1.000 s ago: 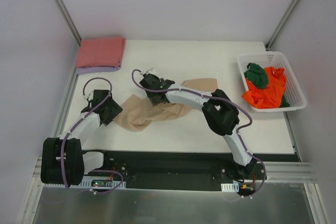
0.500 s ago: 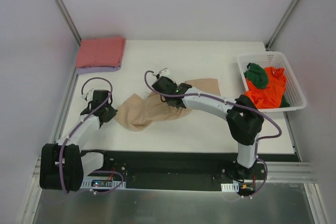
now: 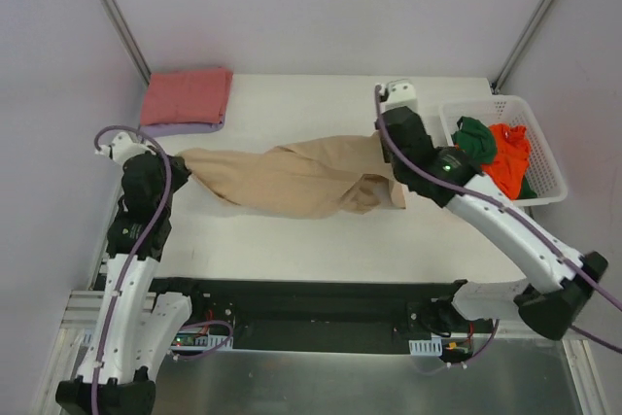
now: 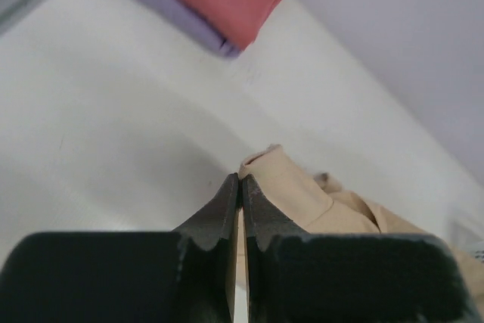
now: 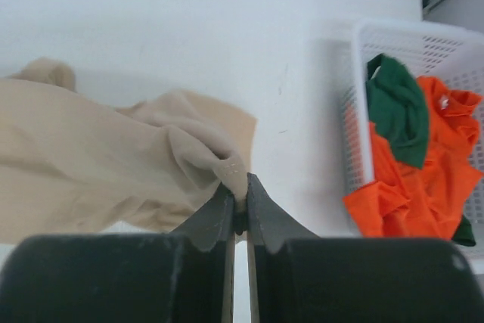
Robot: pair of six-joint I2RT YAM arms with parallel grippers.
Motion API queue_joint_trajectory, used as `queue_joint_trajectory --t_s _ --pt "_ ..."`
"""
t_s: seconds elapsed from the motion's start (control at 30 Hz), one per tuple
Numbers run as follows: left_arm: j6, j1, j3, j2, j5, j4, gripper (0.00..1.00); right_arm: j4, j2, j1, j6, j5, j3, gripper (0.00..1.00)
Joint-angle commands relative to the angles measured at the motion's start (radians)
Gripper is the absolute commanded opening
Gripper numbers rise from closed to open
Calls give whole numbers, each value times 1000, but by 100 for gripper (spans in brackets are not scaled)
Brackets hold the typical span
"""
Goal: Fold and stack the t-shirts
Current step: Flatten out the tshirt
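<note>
A tan t-shirt (image 3: 292, 180) hangs stretched across the middle of the table between my two grippers. My left gripper (image 3: 181, 164) is shut on its left end, and the left wrist view shows the fingertips (image 4: 240, 181) pinching a tan edge (image 4: 299, 191). My right gripper (image 3: 387, 155) is shut on its right end; the right wrist view has the jaws (image 5: 238, 187) closed on a stitched hem of the tan cloth (image 5: 98, 164). A folded salmon pink t-shirt (image 3: 188, 94) lies on a folded lavender one (image 3: 185, 128) at the back left. The orange (image 3: 501, 174) and dark green (image 3: 473, 137) t-shirts lie crumpled in the basket.
A white lattice basket (image 3: 549, 157) stands at the right edge of the table, close to my right arm; it also shows in the right wrist view (image 5: 354, 104). Grey walls enclose the table on the left, back and right.
Both grippers have pulled apart, the left toward the left edge and the right toward the back right near the basket. The tan shirt went from a bunched heap to a long stretched span.
</note>
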Motion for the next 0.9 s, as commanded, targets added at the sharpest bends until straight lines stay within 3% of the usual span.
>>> queue_joint_trajectory --t_s 0.0,0.17,0.37,0.53,0.73,0.87 --pt "48 -8 185 -90 -87 -36 0 -34 -198 -29 -110 35 111 1" --pt "100 -7 427 -122 -69 -47 0 -62 -341 -29 -177 -46 259 1" --pt "167 -8 733 -116 37 -47 0 -168 -437 -27 -151 -293 476 1" --pt "215 -8 993 -34 226 -45 0 -137 -563 -29 -101 -450 461 1" --pt "270 -7 1138 89 188 -41 0 -105 -600 -29 -81 -429 435 1" --pt "299 -8 1137 209 128 -10 0 -102 -542 -29 -73 -145 425 1"
